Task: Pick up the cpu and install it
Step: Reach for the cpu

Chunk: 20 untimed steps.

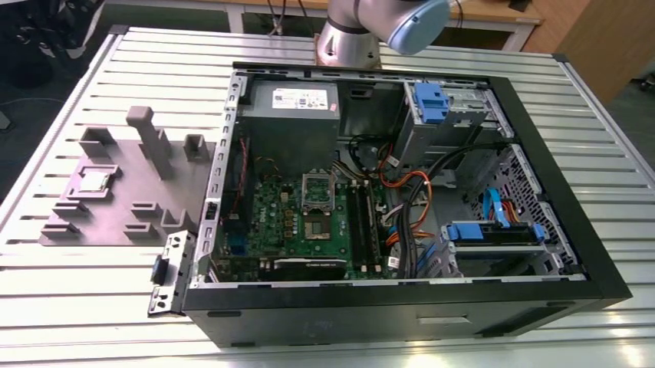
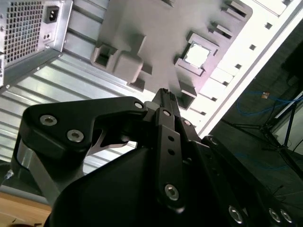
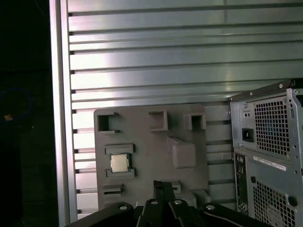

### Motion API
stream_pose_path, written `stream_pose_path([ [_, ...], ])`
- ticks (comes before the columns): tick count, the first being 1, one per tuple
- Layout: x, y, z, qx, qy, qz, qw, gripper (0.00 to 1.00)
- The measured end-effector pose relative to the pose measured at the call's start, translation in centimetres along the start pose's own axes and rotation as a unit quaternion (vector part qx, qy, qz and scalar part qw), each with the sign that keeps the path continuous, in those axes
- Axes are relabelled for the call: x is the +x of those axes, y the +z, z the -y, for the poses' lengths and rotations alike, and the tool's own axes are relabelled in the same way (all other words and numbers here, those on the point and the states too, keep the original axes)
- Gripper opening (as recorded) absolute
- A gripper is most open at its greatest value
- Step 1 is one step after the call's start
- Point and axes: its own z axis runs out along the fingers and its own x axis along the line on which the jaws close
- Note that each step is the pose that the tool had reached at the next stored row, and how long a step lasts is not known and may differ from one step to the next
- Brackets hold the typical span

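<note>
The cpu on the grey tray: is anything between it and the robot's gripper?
Nothing visible. The cpu lies uncovered in its pocket on the grey tray, and in the first wrist view just bare tray surface lies between it and the gripper.

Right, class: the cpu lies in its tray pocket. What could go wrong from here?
The cpu sits between raised walls on the tray; a gripper coming down off-centre could hit them or tip it. The socket lies inside the case near loose cables, which the arm might snag.
</note>
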Motion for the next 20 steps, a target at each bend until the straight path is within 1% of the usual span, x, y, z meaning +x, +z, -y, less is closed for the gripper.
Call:
stream_pose_path([
  [5, 1.51, 0.11, -0.14, 0.0001, 0.0, -0.0007, 1.0, 0.11],
  [6, 1.6, 0.11, -0.13, 0.0001, 0.0, -0.0008, 1.0, 0.11],
  [16, 1.66, 0.11, -0.12, 0.0001, 0.0, -0.0008, 1.0, 0.11],
  [18, 1.88, 0.11, -0.11, 0.0001, 0.0, -0.0007, 1.0, 0.11],
  [20, 2.39, 0.11, -0.08, 0.0002, 0.0, -0.0008, 1.0, 0.11],
])
